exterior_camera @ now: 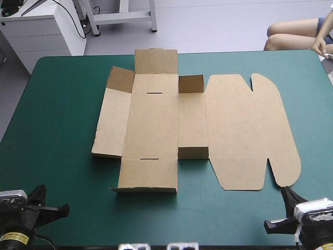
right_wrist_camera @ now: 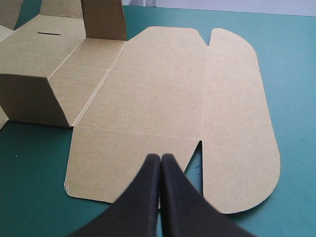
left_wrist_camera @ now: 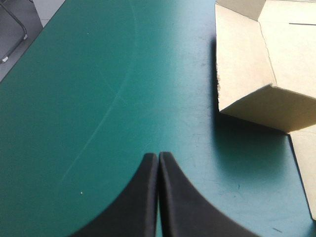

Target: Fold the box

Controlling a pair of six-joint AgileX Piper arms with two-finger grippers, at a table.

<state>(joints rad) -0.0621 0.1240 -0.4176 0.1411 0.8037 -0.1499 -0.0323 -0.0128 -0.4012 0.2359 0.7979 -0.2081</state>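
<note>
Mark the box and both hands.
box (exterior_camera: 156, 122), high view, on its flat middle panel.
left hand (left_wrist_camera: 158, 156), left wrist view, where its shut fingertips meet.
right hand (right_wrist_camera: 160, 158), right wrist view, where its shut fingertips meet.

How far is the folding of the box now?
Barely begun: the box lies spread out, only a few small flaps standing. Nothing is in hand; the left gripper and right gripper are shut and empty. Raising and tucking the walls is all left.
</note>
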